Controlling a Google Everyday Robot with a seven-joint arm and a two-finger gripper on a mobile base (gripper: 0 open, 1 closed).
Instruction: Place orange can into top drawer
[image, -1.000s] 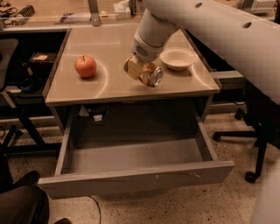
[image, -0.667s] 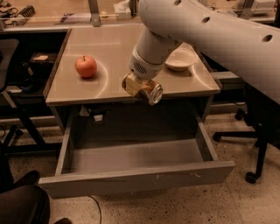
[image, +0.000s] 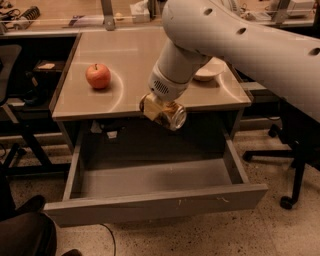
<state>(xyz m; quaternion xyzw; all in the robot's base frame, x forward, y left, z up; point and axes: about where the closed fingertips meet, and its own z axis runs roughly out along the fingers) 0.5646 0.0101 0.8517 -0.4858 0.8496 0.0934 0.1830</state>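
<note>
End effector gripping orange can — moved fwd, now over open top drawer.

your gripper, at the front of the beige table, grips the tan-orange mottled orange can; grey top drawer, red apple, white bowl.

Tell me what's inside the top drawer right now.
The top drawer shows only a bare grey floor. Its rear, under the tabletop, is dark and partly covered by the gripper, which holds the orange can over it.
</note>
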